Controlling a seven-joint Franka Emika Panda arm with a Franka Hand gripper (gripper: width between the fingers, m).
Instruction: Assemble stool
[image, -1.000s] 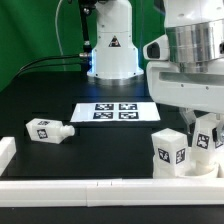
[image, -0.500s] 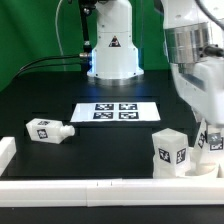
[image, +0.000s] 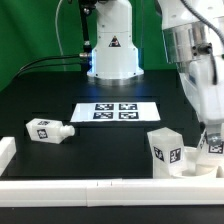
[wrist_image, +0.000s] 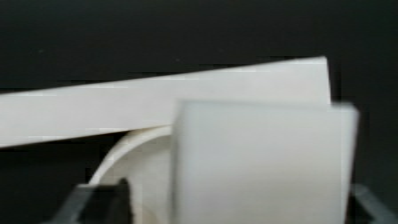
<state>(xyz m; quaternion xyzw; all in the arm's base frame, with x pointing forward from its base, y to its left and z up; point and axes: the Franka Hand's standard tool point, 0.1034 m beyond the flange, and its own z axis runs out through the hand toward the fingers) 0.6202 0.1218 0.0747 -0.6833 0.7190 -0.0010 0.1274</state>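
Observation:
My gripper (image: 212, 146) is low at the exterior view's right, shut on a white stool leg (wrist_image: 267, 160) that fills the space between the fingers in the wrist view. Most of that leg is hidden by the hand in the exterior view. A second leg (image: 168, 150) with black-and-white tags stands upright just to the exterior view's left of the gripper. The round white seat (image: 192, 167) lies low beneath them, mostly hidden; its curved edge (wrist_image: 134, 160) shows in the wrist view. A third leg (image: 48, 130) lies on its side at the exterior view's left.
The marker board (image: 113, 111) lies flat mid-table. A long white border rail (image: 90, 185) runs along the front and also shows in the wrist view (wrist_image: 107, 100). The robot base (image: 112, 50) stands at the back, with cables to its left.
The gripper has turned in place with the leg in it, and the wrist has tilted. The upright leg has shifted and tipped a little to the exterior view's left; the lying leg has not moved.

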